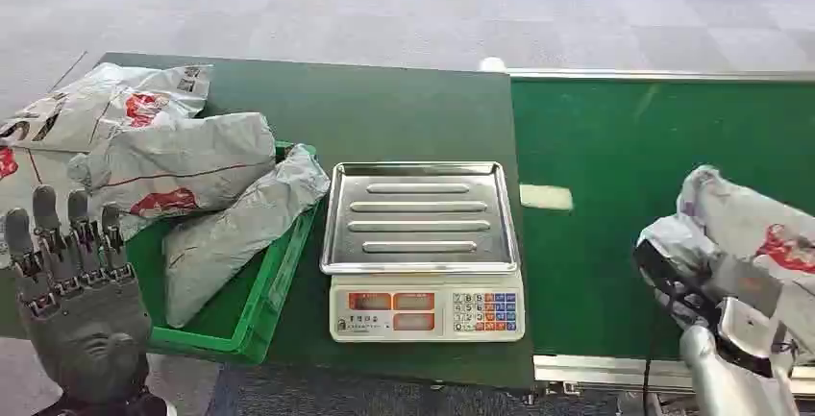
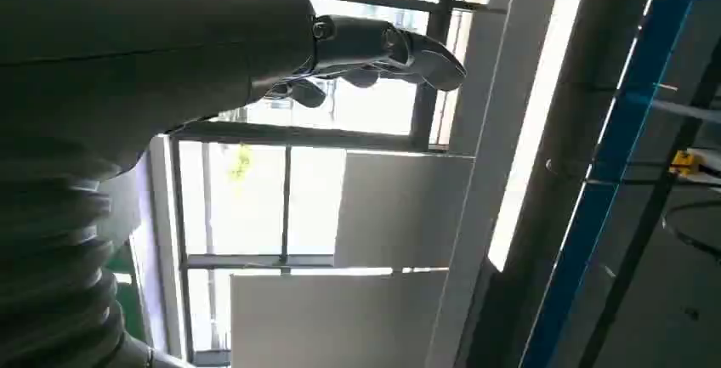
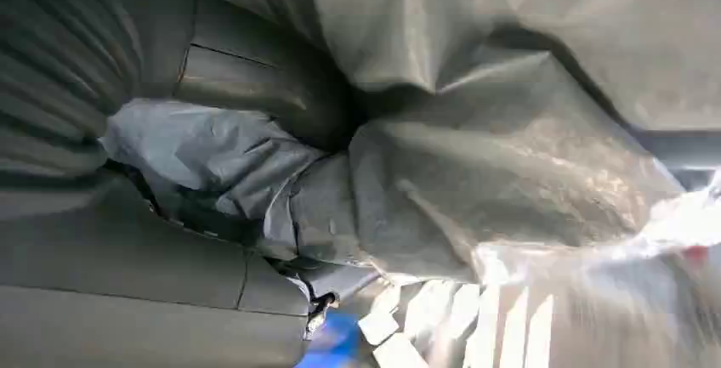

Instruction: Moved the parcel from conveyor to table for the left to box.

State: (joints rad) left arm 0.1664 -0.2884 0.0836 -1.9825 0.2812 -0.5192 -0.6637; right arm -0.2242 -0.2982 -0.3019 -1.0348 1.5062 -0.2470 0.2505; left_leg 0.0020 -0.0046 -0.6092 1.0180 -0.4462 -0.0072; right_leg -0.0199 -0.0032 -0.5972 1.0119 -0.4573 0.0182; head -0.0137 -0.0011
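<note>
Green conveyor [image 1: 625, 214] at 3 o'clock | right hand [image 1: 687, 291] grips grey parcel [image 1: 745, 229], fingers mostly hidden, parcel cut off at frame edge | left hand [image 1: 72, 286] at 8 o'clock, fingers spread, holding nothing | scale [image 1: 423, 248] centre.

Even daylight overhead; windows [image 2: 255, 206] glare behind, close wrist view blurred.

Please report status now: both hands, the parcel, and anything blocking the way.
Left hand open, raised beside green bin. Right hand grips grey parcel over conveyor. Scale stands between conveyor and bin, tray bare.
</note>
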